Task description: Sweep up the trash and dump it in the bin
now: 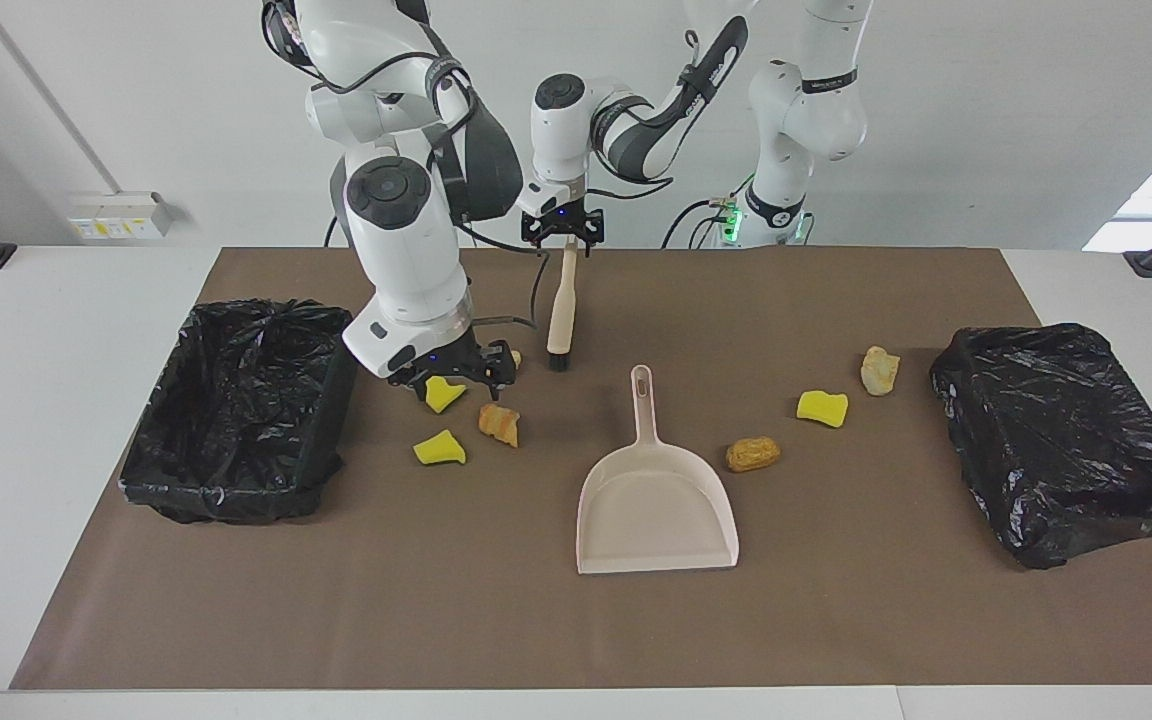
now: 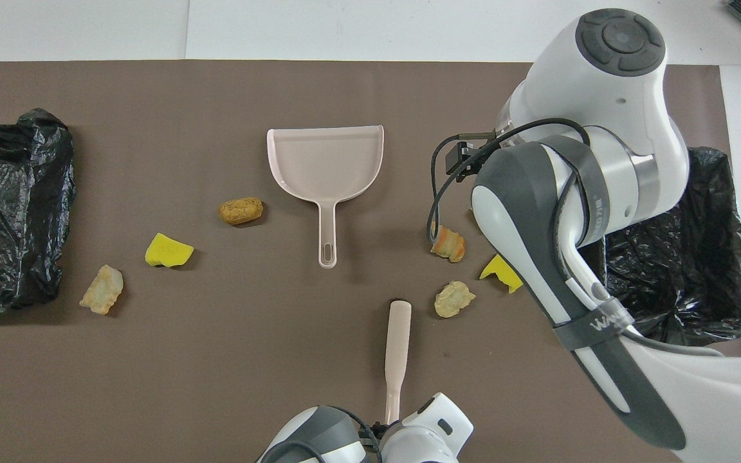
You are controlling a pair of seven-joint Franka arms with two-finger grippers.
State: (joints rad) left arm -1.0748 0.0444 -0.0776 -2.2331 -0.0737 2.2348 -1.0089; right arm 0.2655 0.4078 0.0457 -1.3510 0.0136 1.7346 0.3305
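Your right gripper [image 1: 453, 377] is high over a yellow sponge chunk [image 1: 443, 394], its fingers spread wide and gripping nothing. Your left gripper [image 1: 563, 238] sits at the handle tip of the brush [image 1: 561, 310], which lies on the mat. It has not yet closed on the handle.

Four pieces of trash cluster by the right gripper. These are that chunk, a second yellow chunk [image 1: 439, 449], an orange lump [image 1: 499, 423] and a tan lump [image 1: 515, 357] close to the brush. Just beside them, toward the right arm's end, is the open black-lined bin [image 1: 236, 470].

The dustpan [image 1: 656, 510] lies flat mid-mat with its handle toward the robots. Toward the left arm's end lie a brown lump [image 1: 753, 453], a yellow chunk [image 1: 822, 407] and a pale lump [image 1: 879, 370], then a second black-bagged bin [image 1: 1061, 440].

Bare brown mat [image 1: 836, 620] stretches farther from the robots than the dustpan. It covers a white table [image 1: 26, 420] against a white wall [image 1: 986, 120].
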